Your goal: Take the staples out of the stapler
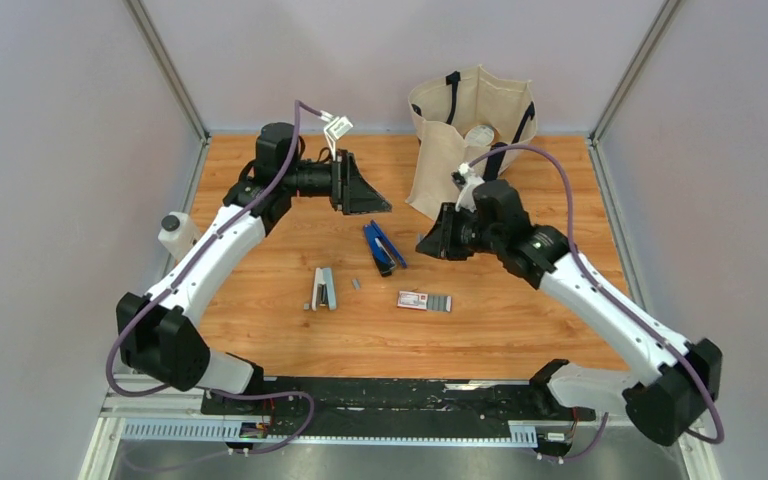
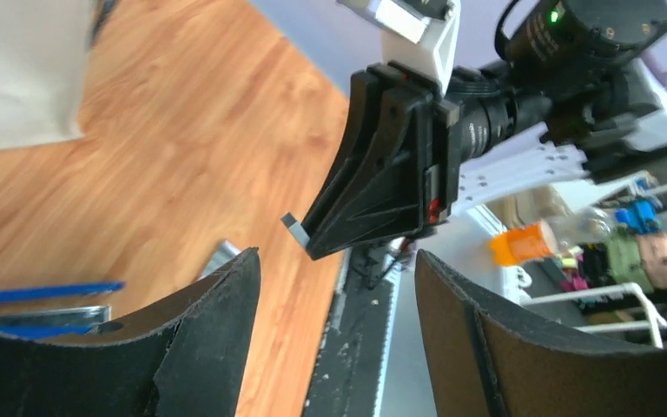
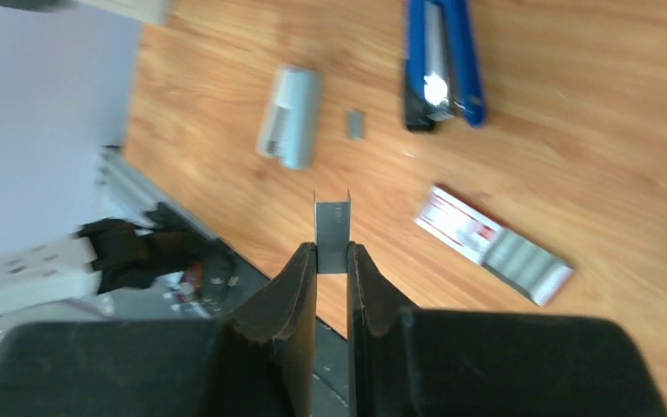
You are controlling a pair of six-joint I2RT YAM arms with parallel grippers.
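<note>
Wood-grain table (image 1: 520, 330), grey walls on three sides, metal rail (image 1: 320, 428) along the near edge by the arm bases. Dark blue stapler (image 1: 383, 247) lies mid-table, opened up, with its shiny channel facing up in the right wrist view. Nothing is touching it.

Right gripper (image 3: 332, 261) is off the table just right of the stapler. Its fingers are pinched on a short metal staple strip (image 3: 332, 228) that sticks out past the tips. Left gripper (image 2: 337, 339) hangs above the table behind the stapler, jaws spread, nothing between them, pointed at the right gripper.

Clutter near the stapler, all pieces apart from each other:
- pale grey stapler-like block (image 1: 323, 288), left and nearer
- small grey piece (image 1: 356, 283) between that block and the stapler
- red-and-white box (image 1: 415, 299) in front, with a grey staple bar (image 1: 441, 302) poking out its right end

Canvas tote bag (image 1: 470, 135) stands at the back right, behind the right gripper. White bottle (image 1: 174, 236) sits at the left edge beside the left arm.
</note>
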